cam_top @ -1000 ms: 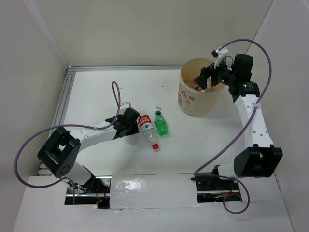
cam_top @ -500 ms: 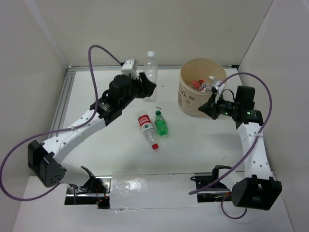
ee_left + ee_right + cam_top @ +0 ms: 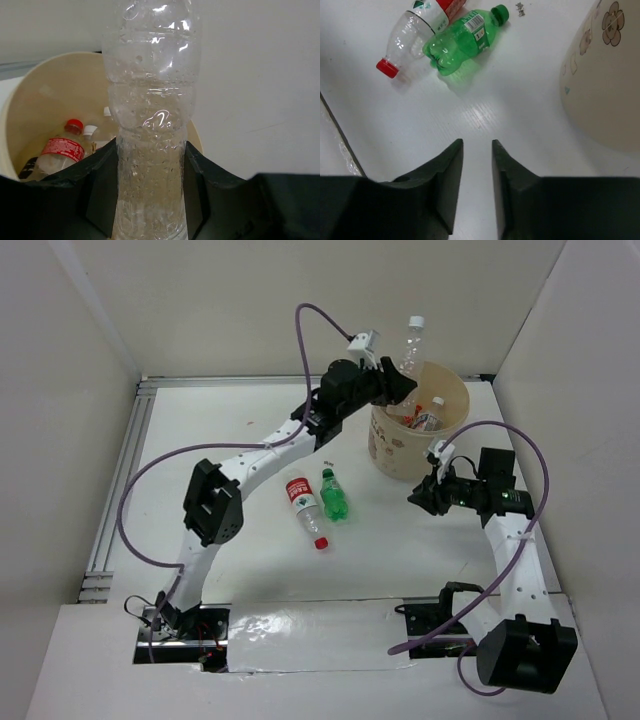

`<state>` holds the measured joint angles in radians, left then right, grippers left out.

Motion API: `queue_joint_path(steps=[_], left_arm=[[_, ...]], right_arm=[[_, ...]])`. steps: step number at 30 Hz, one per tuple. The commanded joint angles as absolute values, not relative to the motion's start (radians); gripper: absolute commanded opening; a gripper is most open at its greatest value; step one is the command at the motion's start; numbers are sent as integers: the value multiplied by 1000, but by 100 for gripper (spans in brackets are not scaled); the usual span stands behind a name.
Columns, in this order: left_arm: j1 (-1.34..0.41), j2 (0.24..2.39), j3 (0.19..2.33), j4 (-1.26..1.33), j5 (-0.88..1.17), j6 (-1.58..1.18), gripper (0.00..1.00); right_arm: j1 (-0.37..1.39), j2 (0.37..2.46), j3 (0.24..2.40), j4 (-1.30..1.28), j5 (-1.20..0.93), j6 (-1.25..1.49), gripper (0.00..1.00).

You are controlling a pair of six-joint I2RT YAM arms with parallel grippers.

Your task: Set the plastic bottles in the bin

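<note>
From above, the left jaws clench a clear bottle point(image 3: 410, 345) upright over the bin's point(image 3: 388, 448) left rim. Released here, it may strike the rim and tumble out. The left wrist view shows a red-labelled bottle point(image 3: 60, 150) lying inside. In the right wrist view the right jaws are slightly parted and empty, near a green bottle point(image 3: 462, 37) on the counter point(image 3: 470, 115).

Plain off-white walls point(image 3: 250, 300) enclose a white table point(image 3: 200, 420) (metal rail point(image 3: 120, 465) at left).
</note>
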<state>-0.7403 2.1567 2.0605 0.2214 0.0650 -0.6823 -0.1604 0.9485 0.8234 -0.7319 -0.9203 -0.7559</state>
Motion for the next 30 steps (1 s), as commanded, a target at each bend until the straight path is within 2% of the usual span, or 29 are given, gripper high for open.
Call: queue_joint_path(steps=[1,3,4,6,7,9,10,11,14,16,18,19,24,30], left_arm=[[-762,2201,2160,281,58,-689,43],[-762,2210,2178,252,58,-698,72],[-762,2210,2190,252,58,-698,87],[-762,2186,2171,241,58,-689,93],[-762,2165,2152,241,46,-680,100],[-762,2078,2061,232,3,-616,100],[-762,2038,2060,232,-20,-615,100],[-762,1995,1983,209,-49,-567,100],[-762,1785,1820,138,-199,-477,100],[-749,1613,1619,97,-309,-477,100],[-733,1499,1410,31,-359,-503,100],[-721,1388,1334,22,-385,-518,100],[-712,1101,901,-75,-432,-672,100],[-721,902,631,-173,-442,-883,100]], right_arm=[[-146,922,801,-707,-917,-753,41],[-118,922,790,-681,-907,-742,58],[-106,931,778,-666,-897,-706,72],[-49,956,778,-635,-876,-674,73],[-19,983,769,-580,-856,-604,73],[168,1043,769,-490,-737,-487,74],[169,1066,769,-462,-691,-486,74],[240,1089,769,-436,-660,-432,74],[300,1192,784,-316,-551,-262,74],[357,1268,805,-252,-475,-147,76],[400,1320,839,-219,-440,-80,80],[416,1375,854,-194,-392,-2,80],[492,1517,963,-175,-365,90,82],[535,1673,1023,-150,-262,140,83]])
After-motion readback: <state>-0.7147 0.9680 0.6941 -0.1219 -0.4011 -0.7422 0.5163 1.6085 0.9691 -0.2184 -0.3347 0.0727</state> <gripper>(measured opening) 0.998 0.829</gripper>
